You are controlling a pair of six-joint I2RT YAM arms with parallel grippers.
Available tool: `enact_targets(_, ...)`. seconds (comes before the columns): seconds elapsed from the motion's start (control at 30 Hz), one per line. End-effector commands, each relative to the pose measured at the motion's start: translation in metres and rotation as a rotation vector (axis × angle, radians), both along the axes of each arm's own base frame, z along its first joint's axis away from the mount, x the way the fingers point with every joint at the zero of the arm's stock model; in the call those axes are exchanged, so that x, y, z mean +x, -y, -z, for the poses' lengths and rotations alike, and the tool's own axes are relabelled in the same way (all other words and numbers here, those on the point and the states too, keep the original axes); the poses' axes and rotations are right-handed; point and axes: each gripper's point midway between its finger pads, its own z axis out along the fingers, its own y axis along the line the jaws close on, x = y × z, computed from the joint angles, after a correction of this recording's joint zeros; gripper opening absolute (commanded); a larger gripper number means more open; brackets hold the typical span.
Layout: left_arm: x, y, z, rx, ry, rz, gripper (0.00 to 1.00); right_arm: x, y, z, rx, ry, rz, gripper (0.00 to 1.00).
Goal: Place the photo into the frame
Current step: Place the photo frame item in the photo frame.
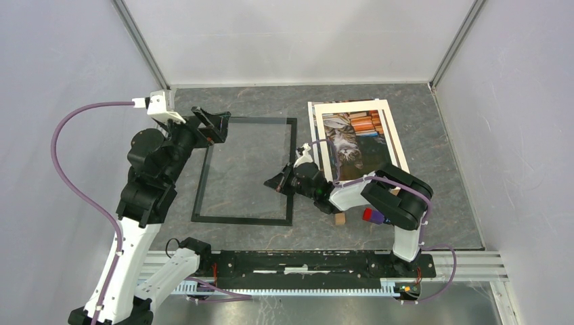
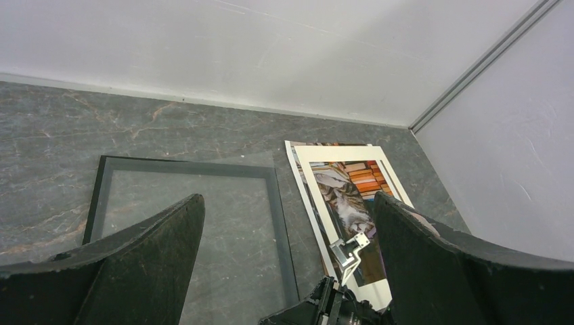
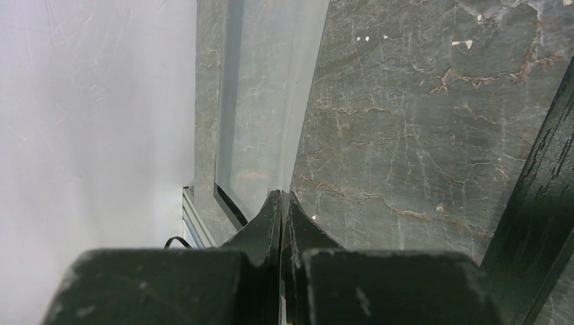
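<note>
Toward the left edge, left end effector (image 1: 215, 126): spread wide with nothing between its fingers, held over the far left corner of the frame.
frame (image 1: 244, 220): thin black rectangle lying flat on the grey marbled surface (image 1: 440, 203), left of the middle, its longer sides running from the near edge toward the far edge.
clear pane (image 1: 247, 169): lies on top of the frame, slightly askew to the black border.
right end effector (image 1: 277, 183): fingers pressed together and pointing left, low at the frame's right side, with the tips at the pane's edge. Whether the pane is caught between them cannot be told.
photo (image 1: 348, 139): a cat among books, lying flat toward the far right corner, just right of the frame with a strip of bare surface between them. It is not in the frame.
white mat (image 1: 352, 103): borders the photo on all sides.
white sheet: shows from under the mat along its left side.
wooden block (image 1: 340, 219): small, beside the right arm, toward the near edge.
</note>
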Motion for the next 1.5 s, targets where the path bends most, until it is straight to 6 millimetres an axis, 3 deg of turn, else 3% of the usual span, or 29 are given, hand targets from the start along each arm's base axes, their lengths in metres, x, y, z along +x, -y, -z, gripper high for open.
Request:
enact_targets(0.0, 0.002, 0.002, -0.012, -0.037, 0.04, 0.007, 1.0, 0.003, -0.003, -0.025, 0.065, 0.047, -0.002, 0.0)
enact_targets(1.47, 0.003, 0.003, -0.011, -0.036, 0.038, 0.01, 1.0, 0.001, 0.011, -0.014, 0.013, 0.024, 0.024, 0.0)
